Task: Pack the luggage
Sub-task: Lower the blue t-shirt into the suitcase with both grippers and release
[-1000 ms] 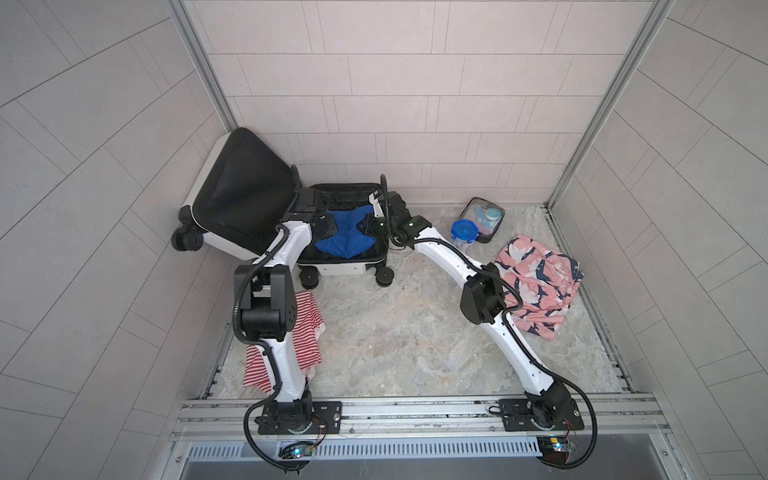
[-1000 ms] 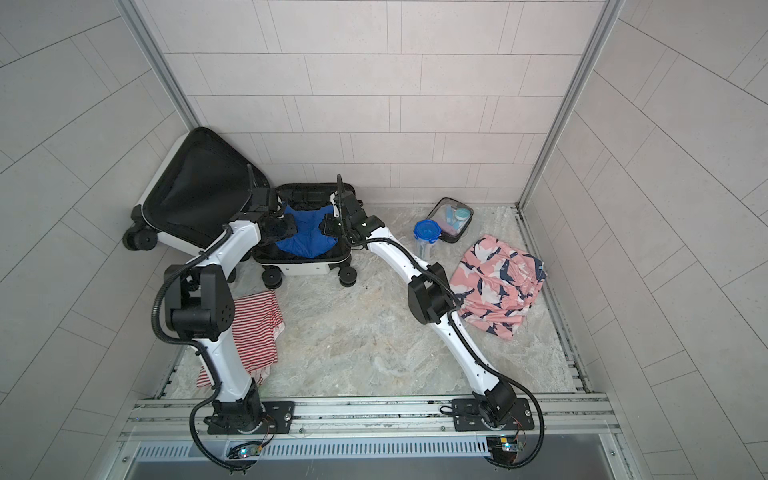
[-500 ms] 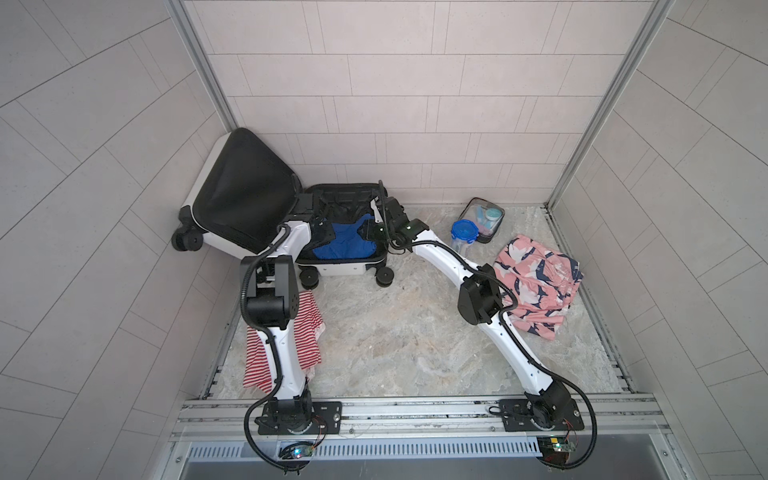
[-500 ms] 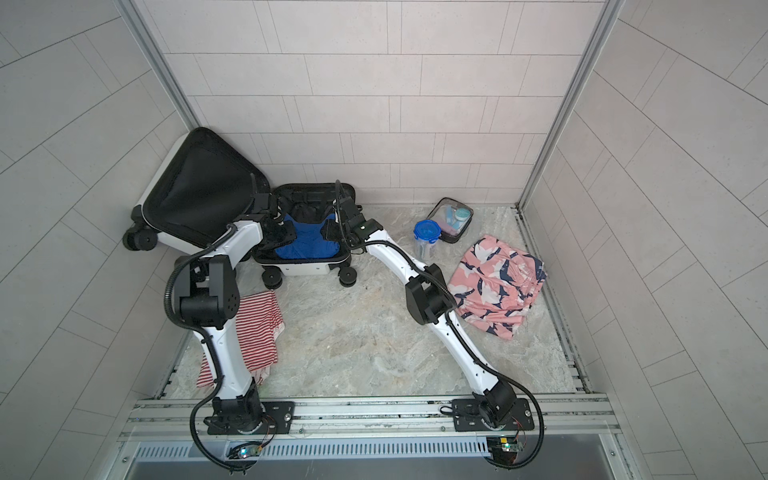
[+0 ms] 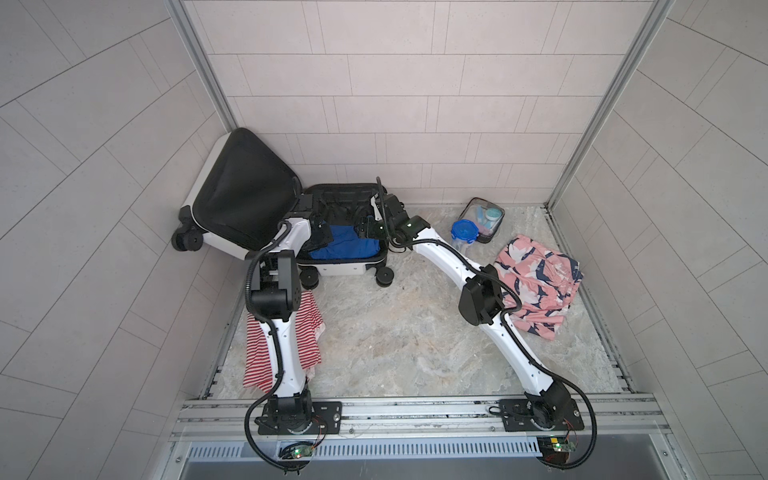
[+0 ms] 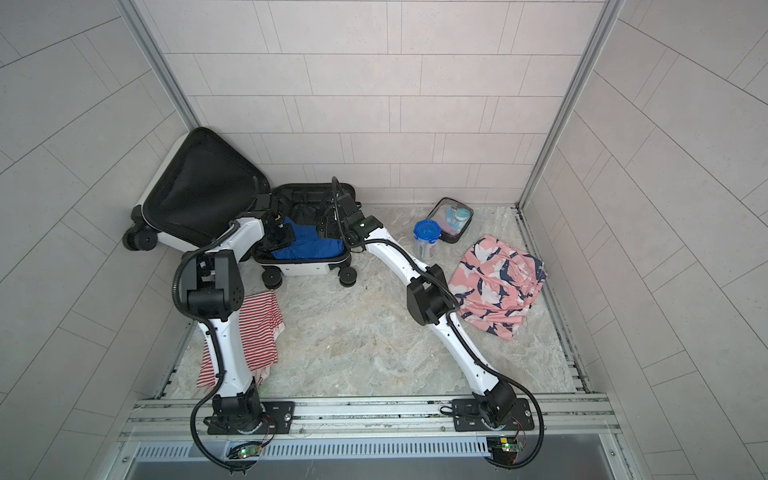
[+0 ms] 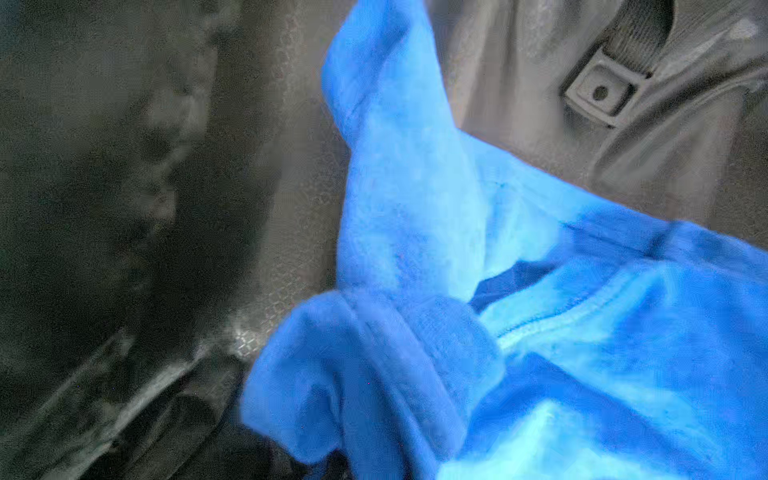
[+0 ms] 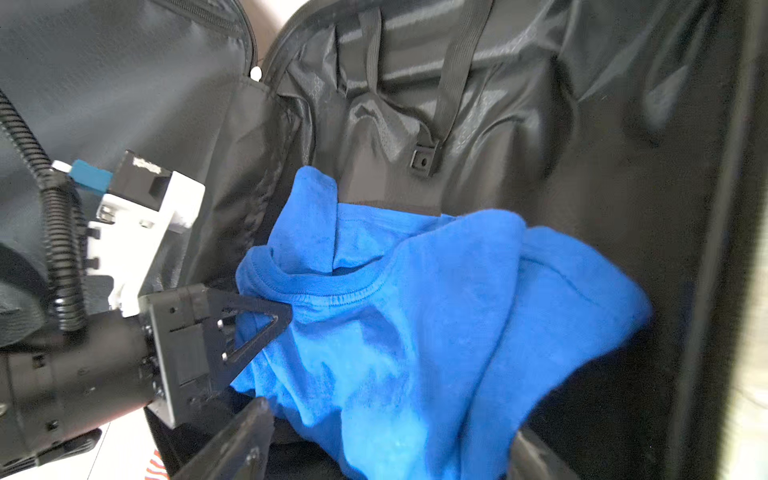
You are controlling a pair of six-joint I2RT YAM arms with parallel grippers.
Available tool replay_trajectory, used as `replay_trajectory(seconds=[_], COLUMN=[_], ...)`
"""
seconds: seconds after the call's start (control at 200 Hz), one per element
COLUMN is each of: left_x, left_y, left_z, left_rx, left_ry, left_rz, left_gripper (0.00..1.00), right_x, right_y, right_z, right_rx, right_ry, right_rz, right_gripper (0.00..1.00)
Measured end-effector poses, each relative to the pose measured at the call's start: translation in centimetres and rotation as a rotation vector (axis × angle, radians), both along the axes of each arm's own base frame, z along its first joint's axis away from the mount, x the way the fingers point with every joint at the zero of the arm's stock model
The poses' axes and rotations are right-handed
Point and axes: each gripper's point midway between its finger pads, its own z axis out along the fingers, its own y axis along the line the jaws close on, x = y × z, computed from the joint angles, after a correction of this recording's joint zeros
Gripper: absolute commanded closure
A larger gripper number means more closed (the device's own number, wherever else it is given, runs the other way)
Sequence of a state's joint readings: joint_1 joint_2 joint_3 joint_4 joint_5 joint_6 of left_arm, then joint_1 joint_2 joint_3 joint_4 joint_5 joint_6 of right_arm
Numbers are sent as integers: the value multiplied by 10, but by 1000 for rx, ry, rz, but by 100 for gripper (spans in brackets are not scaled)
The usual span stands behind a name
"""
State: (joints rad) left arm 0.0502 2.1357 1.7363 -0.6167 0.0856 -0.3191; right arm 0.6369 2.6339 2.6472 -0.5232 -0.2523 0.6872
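As the luggage (image 5: pixel 345 270) lies open, a blue shirt (image 5: pixel 345 249) sits inside.
The left end effector (image 8: pixel 282 316) clamps its collar; the right end effector (image 8: pixel 390 424) gapes empty.

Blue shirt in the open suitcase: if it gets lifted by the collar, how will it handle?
Probably floppy: the blue shirt lies crumpled in soft folds inside the luggage. Lifted from the collar, where the left gripper pinches it, the rest would likely hang and drag. Pushed, it should bunch up rather than slide.
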Motion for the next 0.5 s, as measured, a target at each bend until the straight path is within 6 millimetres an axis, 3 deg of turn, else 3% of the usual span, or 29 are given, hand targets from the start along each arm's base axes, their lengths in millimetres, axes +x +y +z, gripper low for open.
replay_trajectory(seconds=[0.155, 0.4, 0.44, 0.5], left_x=[-2, -5, -5, -5], left_y=[2, 9, 9, 10], left_z=[4, 3, 2, -1], left_rx=[14, 43, 44, 51], left_ry=[12, 40, 45, 58], left_rz=[0, 15, 16, 8], left_gripper=[90, 89, 80, 53], right_x=[-7, -19, -21, -24], right_y=[-11, -33, -37, -41], right_z=[30, 102, 111, 121], right_rx=[-24, -33, -35, -38], right_ry=[-25, -122, -133, -143], right_rz=[-23, -50, -54, -55], right_gripper=[16, 16, 16, 16])
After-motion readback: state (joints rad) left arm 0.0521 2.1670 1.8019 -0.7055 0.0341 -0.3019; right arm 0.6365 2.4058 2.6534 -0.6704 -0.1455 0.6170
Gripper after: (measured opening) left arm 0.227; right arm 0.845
